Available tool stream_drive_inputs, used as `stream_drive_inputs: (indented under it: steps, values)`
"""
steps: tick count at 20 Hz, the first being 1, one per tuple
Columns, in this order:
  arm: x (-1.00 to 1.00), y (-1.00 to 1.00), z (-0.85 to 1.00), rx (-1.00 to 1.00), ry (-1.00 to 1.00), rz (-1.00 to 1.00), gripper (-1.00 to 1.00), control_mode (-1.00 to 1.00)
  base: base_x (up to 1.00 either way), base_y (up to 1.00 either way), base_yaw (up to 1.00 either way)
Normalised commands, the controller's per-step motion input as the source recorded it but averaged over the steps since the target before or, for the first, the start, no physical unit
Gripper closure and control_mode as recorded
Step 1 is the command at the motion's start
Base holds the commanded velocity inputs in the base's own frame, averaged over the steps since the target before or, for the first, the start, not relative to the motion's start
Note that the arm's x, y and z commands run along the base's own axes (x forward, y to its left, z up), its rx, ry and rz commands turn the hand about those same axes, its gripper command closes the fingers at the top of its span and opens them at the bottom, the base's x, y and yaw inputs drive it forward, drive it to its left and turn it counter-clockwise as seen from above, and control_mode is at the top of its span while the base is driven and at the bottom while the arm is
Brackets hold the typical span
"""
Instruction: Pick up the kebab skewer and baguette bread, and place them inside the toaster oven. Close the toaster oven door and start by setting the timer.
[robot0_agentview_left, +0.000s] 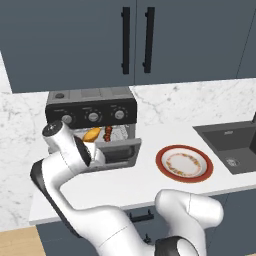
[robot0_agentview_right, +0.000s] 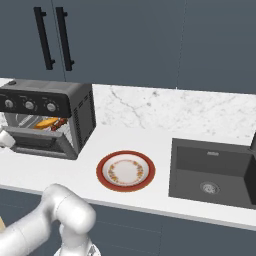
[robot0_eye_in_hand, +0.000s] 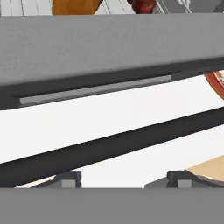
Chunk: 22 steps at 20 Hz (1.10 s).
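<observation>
While the toaster oven door (robot0_agentview_left: 118, 151) hangs partly lowered, the baguette bread (robot0_agentview_left: 91, 134) and kebab skewer (robot0_agentview_left: 108, 132) lie inside the toaster oven (robot0_agentview_left: 92, 117). At the door's 6 o'clock edge, the gripper (robot0_eye_in_hand: 124, 178) holds nothing, fingertips (robot0_eye_in_hand: 68, 178) apart. A red-rimmed plate (robot0_agentview_left: 184, 163) sits at the oven's 3 o'clock.

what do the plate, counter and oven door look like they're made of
Plate: looks like glazed ceramic, white centre with a red rim and a printed ring. Counter: looks like a smooth solid surface, plain white without veins. Oven door: likely matte grey metal frame; its dark window suggests glass, though the render leaves it open.
</observation>
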Motion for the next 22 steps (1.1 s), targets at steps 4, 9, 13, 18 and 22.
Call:
stream_drive_inputs:
  steps: [4, 9, 13, 18, 22]
  values:
    - [0.94, -0.06, -0.01, 0.00, -0.09, 0.02, -1.00, -1.00, 0.00, 0.00, 0.00]
    - [0.54, 0.00, -0.44, 0.00, -0.16, 0.02, -1.00, -1.00, 0.00, 0.00, 0.00]
    - [0.55, 0.00, -0.26, 0.00, -0.21, 0.01, -1.00, -1.00, 0.00, 0.00, 0.00]
    - [0.62, 0.00, -0.29, 0.00, -0.19, 0.01, -1.00, -1.00, 0.00, 0.00, 0.00]
    - [0.03, 0.00, -0.16, 0.00, -0.19, 0.01, -1.00, -1.00, 0.00, 0.00, 0.00]
